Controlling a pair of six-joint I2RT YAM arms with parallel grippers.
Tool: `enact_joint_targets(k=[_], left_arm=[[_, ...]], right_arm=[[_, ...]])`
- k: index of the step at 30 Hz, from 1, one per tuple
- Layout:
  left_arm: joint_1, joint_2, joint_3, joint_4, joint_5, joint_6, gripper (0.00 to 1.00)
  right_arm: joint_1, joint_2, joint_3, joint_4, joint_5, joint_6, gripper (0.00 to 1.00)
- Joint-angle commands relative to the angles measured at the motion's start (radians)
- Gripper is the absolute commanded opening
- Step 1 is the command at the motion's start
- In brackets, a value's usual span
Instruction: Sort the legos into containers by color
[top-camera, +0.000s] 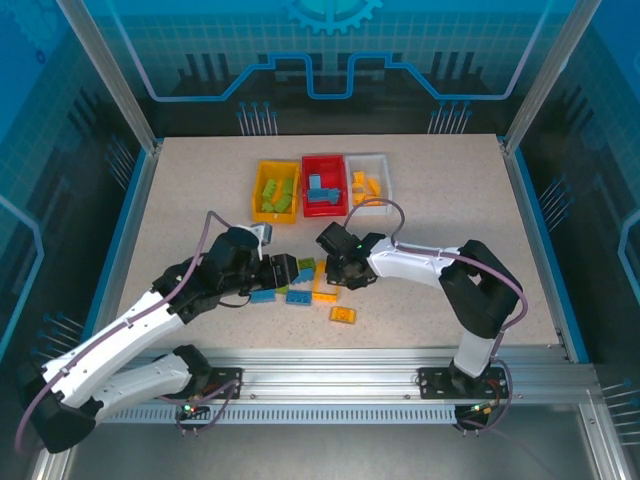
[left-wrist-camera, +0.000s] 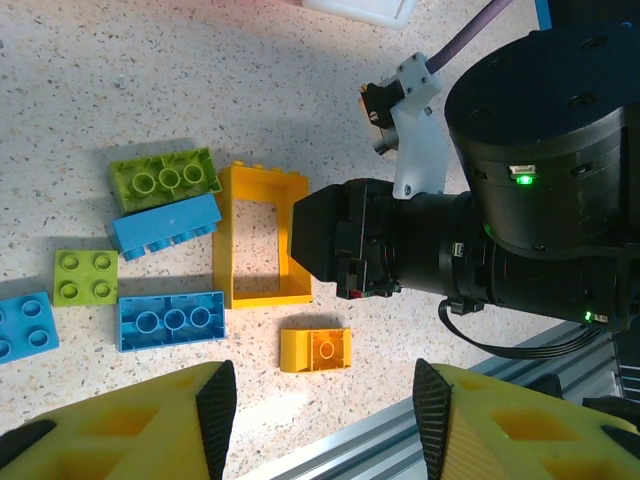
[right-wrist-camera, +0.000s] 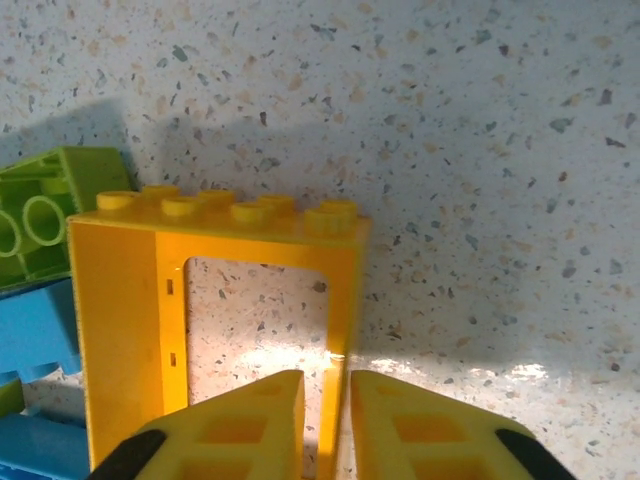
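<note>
No text, label, brand, number or sign can be read on anything.

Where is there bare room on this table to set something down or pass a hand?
Bare table lies left of the yellow bin and right of the white bin. Crowded at centre: the left hand and right hand meet over the loose legos, the right pinching a yellow frame brick.

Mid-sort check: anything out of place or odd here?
No colour is misfiled: green legos in the yellow bin, blue legos in the red bin, orange legos in the white bin. The one oddity is the yellow frame, a hollow piece lying flat; the right gripper pinches just its thin side rail.
</note>
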Motion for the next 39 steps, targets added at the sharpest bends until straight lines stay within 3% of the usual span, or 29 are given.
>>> enact_joint_targets(k=[1,16,24,32,39], left_arm=[[-0.007,0.001,0.005,0.026,0.001,-0.01,0.53],[-0.009,0.007,0.019,0.027,-0.01,0.0,0.53],[-0.009,0.032,0.024,0.074,0.003,-0.011,0.53],[-0.009,0.193,0.153,0.2,0.026,0.01,0.56],[-0.002,0.441,0.394,0.232,0.001,0.078,0.6]], right_arm=[[-0.014,0.026,0.052,-0.05,0.039,0.01,0.16],[-0.022,0.048,0.12,-0.14,0.101,-0.01,0.02],[-0.049,-0.072,0.15,-0.213,0.2,-0.074,0.0],[-0.261,-0.137,0.277,-0.247,0.26,-0.327,0.0],[-0.426,0.078,0.564,-0.248,0.207,-0.515,0.0]])
